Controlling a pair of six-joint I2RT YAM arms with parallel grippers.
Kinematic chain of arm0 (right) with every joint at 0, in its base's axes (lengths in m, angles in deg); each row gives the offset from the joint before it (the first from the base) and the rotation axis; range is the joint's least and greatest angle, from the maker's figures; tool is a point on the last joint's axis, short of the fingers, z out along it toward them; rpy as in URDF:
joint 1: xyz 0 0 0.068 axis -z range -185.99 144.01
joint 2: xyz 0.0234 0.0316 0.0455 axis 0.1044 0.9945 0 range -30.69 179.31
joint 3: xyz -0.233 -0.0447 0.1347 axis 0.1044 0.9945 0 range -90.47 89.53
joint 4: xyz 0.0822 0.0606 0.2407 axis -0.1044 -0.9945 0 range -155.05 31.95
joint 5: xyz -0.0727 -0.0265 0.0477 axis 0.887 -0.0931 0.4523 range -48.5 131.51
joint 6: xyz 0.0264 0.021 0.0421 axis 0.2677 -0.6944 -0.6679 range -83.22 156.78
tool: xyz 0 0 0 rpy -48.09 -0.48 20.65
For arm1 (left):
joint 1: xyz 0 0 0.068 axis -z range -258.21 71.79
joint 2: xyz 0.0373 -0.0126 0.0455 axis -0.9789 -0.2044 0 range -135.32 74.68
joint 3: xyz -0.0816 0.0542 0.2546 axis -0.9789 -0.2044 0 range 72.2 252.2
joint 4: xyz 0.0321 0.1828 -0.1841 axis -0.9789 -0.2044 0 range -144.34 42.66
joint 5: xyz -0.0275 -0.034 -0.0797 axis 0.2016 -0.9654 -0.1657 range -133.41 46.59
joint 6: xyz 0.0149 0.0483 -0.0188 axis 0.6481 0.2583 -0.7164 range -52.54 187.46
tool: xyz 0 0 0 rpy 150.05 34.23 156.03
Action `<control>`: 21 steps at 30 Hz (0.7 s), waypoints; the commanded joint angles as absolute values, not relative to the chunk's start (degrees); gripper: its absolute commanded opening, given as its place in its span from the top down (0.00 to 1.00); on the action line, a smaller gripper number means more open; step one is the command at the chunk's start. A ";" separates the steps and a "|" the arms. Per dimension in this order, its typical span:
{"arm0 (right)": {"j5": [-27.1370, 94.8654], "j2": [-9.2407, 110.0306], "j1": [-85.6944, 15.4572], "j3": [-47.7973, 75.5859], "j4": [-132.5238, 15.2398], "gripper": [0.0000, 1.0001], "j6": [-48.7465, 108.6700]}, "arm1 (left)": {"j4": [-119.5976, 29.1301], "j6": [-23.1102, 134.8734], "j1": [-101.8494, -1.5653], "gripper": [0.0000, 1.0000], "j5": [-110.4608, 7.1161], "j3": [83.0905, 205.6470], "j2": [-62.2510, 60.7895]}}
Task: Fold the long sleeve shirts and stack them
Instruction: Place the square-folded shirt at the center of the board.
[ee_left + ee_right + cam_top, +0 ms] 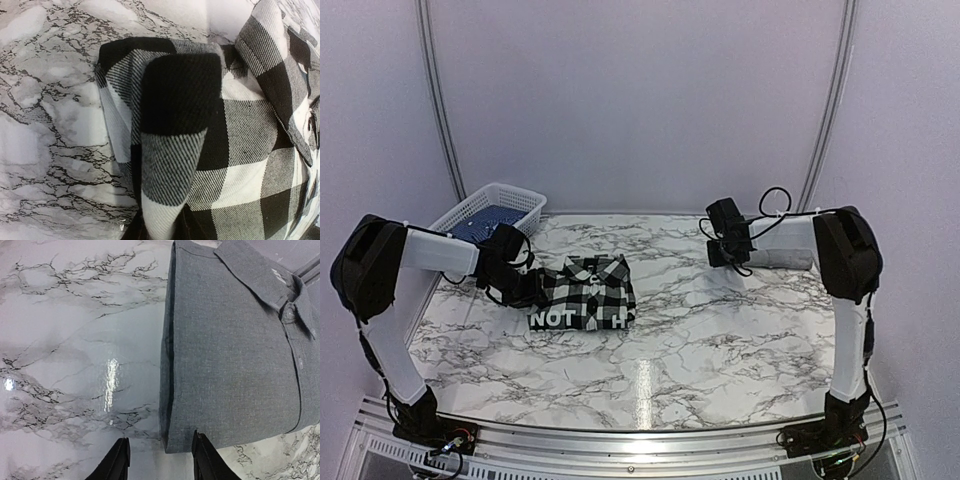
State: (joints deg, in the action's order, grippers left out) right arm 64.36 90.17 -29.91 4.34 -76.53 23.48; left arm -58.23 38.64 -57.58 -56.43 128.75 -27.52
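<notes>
**A:** Where is the check shirt lying, and how is it going to handle?

**B:** The check shirt [588, 290] is lying folded left of centre in the top view, with the lettered band along its lower edge. It is looking soft, light and limp. My judgement is that it will sag and unfold if lifted by one layer. I am favouring a pinch through all layers at the left fold.

**A:** Grippers?

**B:** The left gripper [527, 290] is sitting at that left fold. Cloth is filling its wrist view, so I cannot tell whether it is gripping. The right gripper [160, 436] is standing partly open and holding nothing. Its fingers are framing the lower-left corner of the folded grey shirt [230, 350].

**A:** Anything in the way?

**B:** A basket [525, 200] is sitting at upper left, just behind the left arm. The two shirts are lying well apart on the table [700, 340].
</notes>
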 commanded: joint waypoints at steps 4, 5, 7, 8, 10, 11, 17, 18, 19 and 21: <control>67.03 94.81 -28.59 -1.17 -78.48 0.60 26.22 | -62.32 40.12 -57.98 0.76 -53.44 130.79 -26.80; 67.27 95.24 -28.58 -1.41 -78.50 0.60 26.23 | -62.43 40.13 -57.97 0.74 -53.37 130.88 -26.71; 67.47 95.94 -28.58 -1.59 -78.59 0.62 26.26 | -62.45 40.04 -57.91 0.69 -53.19 130.76 -26.44; 67.76 96.29 -28.58 -1.73 -78.80 0.63 26.12 | -62.45 40.04 -57.96 0.66 -52.95 130.74 -26.21; 69.00 97.01 -28.58 -1.87 -79.40 0.65 25.83 | -62.54 40.04 -57.98 0.62 -52.30 130.73 -25.64; 69.60 97.25 -28.58 -1.88 -79.71 0.67 25.70 | -62.62 40.11 -57.93 0.61 -52.00 130.73 -25.29; 69.82 97.58 -28.58 -1.61 -81.04 0.82 24.54 | -63.32 40.39 -57.93 0.57 -50.89 131.26 -23.56; 69.52 97.36 -28.58 -1.27 -81.11 0.85 24.29 | -63.41 40.32 -57.93 0.56 -50.66 131.26 -23.23; 69.28 97.11 -28.58 -0.96 -81.30 0.89 24.20 | -63.42 40.31 -57.93 0.56 -50.46 131.26 -22.75; 68.53 96.29 -28.71 -0.11 -81.69 0.96 23.89 | -63.49 40.22 -57.96 0.55 -50.00 131.19 -21.80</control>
